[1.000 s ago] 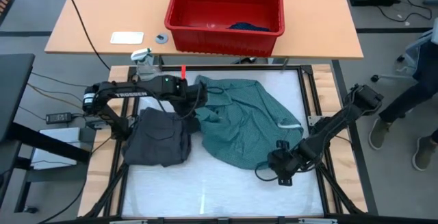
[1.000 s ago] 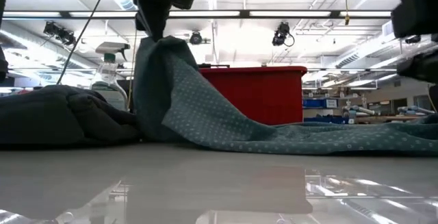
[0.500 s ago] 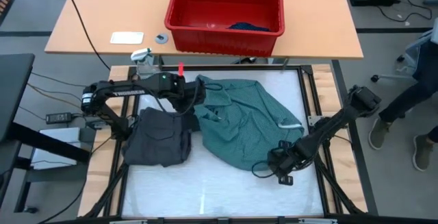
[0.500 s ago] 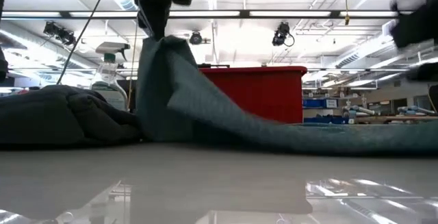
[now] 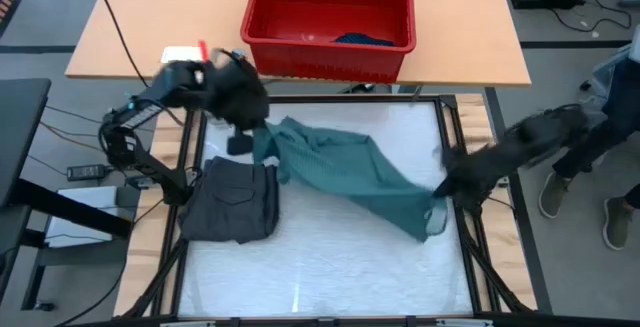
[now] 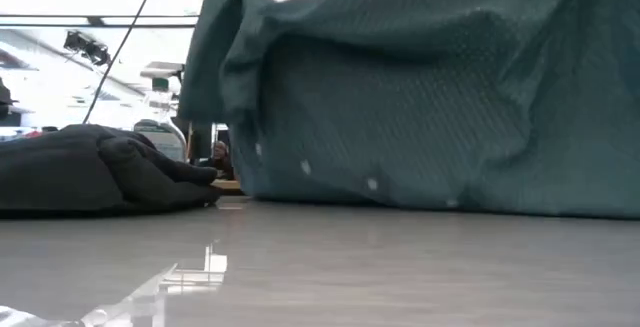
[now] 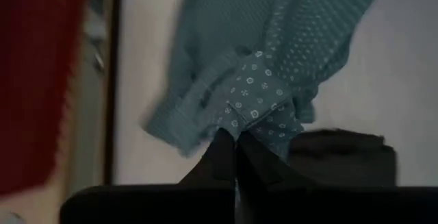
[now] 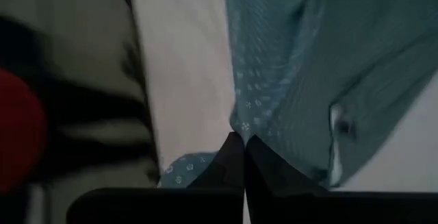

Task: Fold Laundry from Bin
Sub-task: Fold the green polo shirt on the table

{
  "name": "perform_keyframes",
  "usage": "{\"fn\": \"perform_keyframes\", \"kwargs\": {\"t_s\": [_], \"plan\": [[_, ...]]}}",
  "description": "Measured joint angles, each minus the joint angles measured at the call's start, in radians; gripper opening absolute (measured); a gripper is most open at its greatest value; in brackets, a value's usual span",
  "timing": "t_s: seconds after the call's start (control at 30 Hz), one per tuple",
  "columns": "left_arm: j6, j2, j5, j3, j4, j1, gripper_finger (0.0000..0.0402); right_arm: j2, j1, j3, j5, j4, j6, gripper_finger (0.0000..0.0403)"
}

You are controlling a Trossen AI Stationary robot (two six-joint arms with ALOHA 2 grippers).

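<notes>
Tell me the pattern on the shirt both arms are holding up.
The shirt is teal-green with small pale dots, clearest in the left wrist view.

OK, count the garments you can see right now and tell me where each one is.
3: the teal dotted shirt stretched between both grippers, a dark grey piece folded beside it, a blue piece in the red bin. More may be hidden there.

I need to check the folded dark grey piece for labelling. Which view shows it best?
The high view: the whole dark grey piece lies flat, seen from above. The low view shows only its side profile; the left wrist view shows one blurred edge; the right wrist view shows none.
</notes>
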Motion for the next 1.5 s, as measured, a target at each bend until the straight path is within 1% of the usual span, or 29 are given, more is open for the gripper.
{"fn": "perform_keyframes", "kwargs": {"t_s": [0.17, 0.23, 0.4, 0.57, 0.67, 0.8, 0.87, 0.93, 1.0, 1.07, 1.13, 1.17, 1.23, 1.3, 1.33, 1.37, 1.43, 1.5], "plan": [[0.103, 0.000, 0.002, 0.125, 0.003, 0.090, 0.0000, -0.066, -0.037, 0.152, 0.058, 0.006, -0.046, 0.0002], [0.124, 0.000, 0.002, 0.152, 0.015, 0.129, 0.0000, -0.078, -0.043, 0.200, 0.115, 0.002, -0.051, 0.0001], [0.140, 0.005, 0.003, 0.158, 0.070, 0.238, 0.0000, -0.079, -0.057, 0.272, 0.334, -0.052, -0.069, 0.0000], [0.139, 0.065, 0.003, 0.157, 0.159, 0.355, 0.0000, -0.068, -0.098, 0.277, 0.616, -0.171, -0.058, 0.0000], [0.132, 0.103, 0.003, 0.156, 0.249, 0.416, 0.0000, -0.056, -0.133, 0.277, 0.781, -0.218, -0.058, 0.0000], [0.108, 0.120, 0.002, 0.156, 0.389, 0.478, 0.0003, -0.049, -0.177, 0.277, 0.943, -0.176, -0.192, 0.0000], [0.105, 0.120, 0.002, 0.179, 0.434, 0.486, 0.0009, -0.047, -0.197, 0.277, 0.986, -0.101, -0.294, 0.0000], [0.104, 0.120, 0.010, 0.233, 0.432, 0.486, 0.0012, -0.042, -0.215, 0.277, 0.996, -0.016, -0.404, 0.0000], [0.081, 0.116, 0.050, 0.287, 0.410, 0.477, 0.0012, -0.035, -0.229, 0.278, 0.979, 0.045, -0.487, 0.0000], [0.034, 0.113, 0.100, 0.332, 0.355, 0.464, 0.0013, -0.025, -0.237, 0.278, 0.935, 0.073, -0.513, 0.0000], [-0.022, 0.102, 0.176, 0.330, 0.277, 0.449, 0.0013, -0.013, -0.243, 0.278, 0.848, 0.060, -0.507, 0.0000], [-0.050, 0.096, 0.221, 0.317, 0.226, 0.443, 0.0014, -0.007, -0.247, 0.278, 0.783, 0.038, -0.479, 0.0000], [-0.098, 0.092, 0.288, 0.288, 0.069, 0.429, 0.0014, 0.008, -0.254, 0.278, 0.651, -0.028, -0.392, 0.0000], [-0.118, 0.094, 0.322, 0.242, -0.073, 0.395, 0.0014, 0.023, -0.255, 0.278, 0.475, -0.114, -0.292, 0.0000], [-0.132, 0.092, 0.326, 0.197, -0.084, 0.371, 0.0014, 0.031, -0.255, 0.277, 0.383, -0.160, -0.244, 0.0000], [-0.177, 0.081, 0.329, 0.140, -0.058, 0.339, 0.0015, 0.041, -0.254, 0.270, 0.289, -0.197, -0.197, 0.0000], [-0.224, 0.056, 0.362, 0.033, -0.069, 0.288, 0.0015, 0.052, -0.244, 0.229, 0.124, -0.226, -0.129, 0.0000], [-0.238, 0.037, 0.377, -0.043, -0.066, 0.232, 0.0015, 0.056, -0.220, 0.162, 0.002, -0.219, -0.093, 0.0000]]}}
